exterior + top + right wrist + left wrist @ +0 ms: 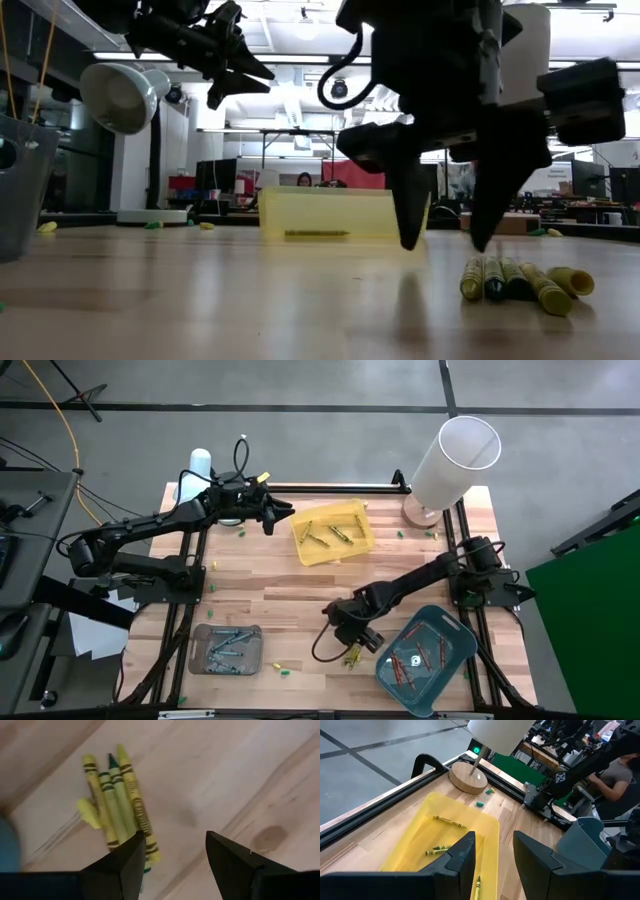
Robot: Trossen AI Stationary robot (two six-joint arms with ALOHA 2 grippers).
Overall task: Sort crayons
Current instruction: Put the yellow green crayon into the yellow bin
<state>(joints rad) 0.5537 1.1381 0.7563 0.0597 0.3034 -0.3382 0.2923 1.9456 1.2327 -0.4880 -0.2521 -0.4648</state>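
A small bunch of yellow-olive and green crayons (120, 800) lies flat on the wooden table near its front edge (352, 657) (515, 280). My right gripper (172, 860) (447, 242) hangs open just above the table beside the bunch, pointing steeply down. One finger (125, 862) stands over the crayons' ends, and the gap between the fingers shows bare wood. My left gripper (495, 855) (275, 515) waits open and empty in the air at the left edge of the yellow tray (362, 543), where several yellow-olive crayons (449, 821) lie.
A grey tray (200, 660) with bluish crayons sits at the front left. A teal tray (455, 645) with red-orange crayons sits at the front right, close to my right gripper. A white-shaded lamp (455, 455) stands at the far right corner. Small green bits (283, 671) dot the table.
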